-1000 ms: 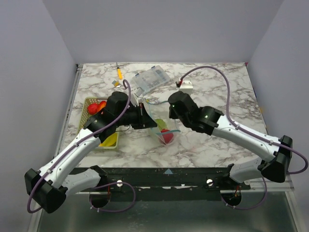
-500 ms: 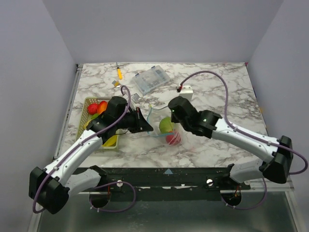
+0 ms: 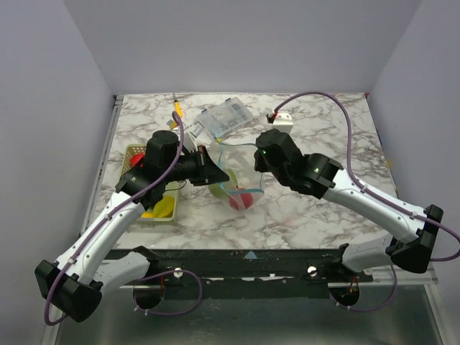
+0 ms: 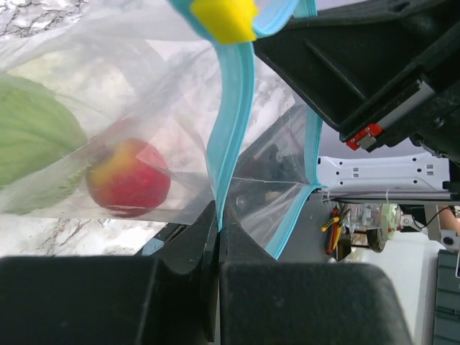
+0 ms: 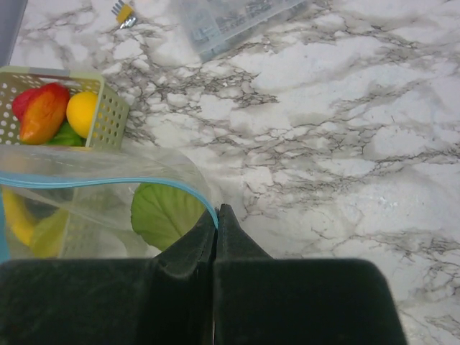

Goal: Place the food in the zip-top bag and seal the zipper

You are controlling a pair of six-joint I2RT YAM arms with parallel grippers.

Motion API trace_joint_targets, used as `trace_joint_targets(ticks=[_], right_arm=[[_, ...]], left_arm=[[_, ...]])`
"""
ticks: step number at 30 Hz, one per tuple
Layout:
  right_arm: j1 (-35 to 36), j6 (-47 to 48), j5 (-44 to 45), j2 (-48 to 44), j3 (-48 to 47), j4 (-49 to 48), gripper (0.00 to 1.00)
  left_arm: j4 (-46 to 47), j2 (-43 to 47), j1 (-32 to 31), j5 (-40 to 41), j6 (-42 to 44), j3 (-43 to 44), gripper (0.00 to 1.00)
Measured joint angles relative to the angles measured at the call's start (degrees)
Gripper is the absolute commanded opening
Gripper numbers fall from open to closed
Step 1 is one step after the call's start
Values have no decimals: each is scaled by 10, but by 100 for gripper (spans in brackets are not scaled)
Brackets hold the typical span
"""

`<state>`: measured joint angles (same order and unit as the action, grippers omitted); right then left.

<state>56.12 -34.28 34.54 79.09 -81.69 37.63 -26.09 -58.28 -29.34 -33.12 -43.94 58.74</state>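
**You hold the zip-top bag (image 3: 235,172) up by its blue zipper (image 4: 231,129), one pincer on each side of its open mouth.**

At left, the basket (image 3: 131,153) on the tabletop (image 3: 323,136) holds red, orange and yellow toy food (image 5: 43,111). Your left pincer (image 4: 218,215) is clamped tight on the zipper, below its yellow slider (image 4: 223,18). The bag hangs between your arms, just right of the basket, its mouth parted, with a green piece (image 4: 36,144) and a red fruit (image 4: 129,178) inside. Your right pincer (image 5: 216,212) is pinched closed on the zipper's opposite lip.
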Motion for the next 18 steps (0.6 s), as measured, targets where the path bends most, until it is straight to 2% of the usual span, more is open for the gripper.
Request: trace_joint_targets(ticks=[4, 8, 13, 18], right_arm=[[0, -2, -3, -24, 66, -30, 1], [-4, -2, 8, -8, 136, -41, 1], [-7, -2, 13, 27, 98, -7, 1], [-7, 2, -21, -20, 53, -21, 1]], left_arm=[[16, -4, 2, -1, 1, -36, 0], [5, -33, 13, 1, 6, -70, 0], [-5, -35, 21, -2, 5, -58, 0], [3, -21, 21, -19, -6, -15, 0]])
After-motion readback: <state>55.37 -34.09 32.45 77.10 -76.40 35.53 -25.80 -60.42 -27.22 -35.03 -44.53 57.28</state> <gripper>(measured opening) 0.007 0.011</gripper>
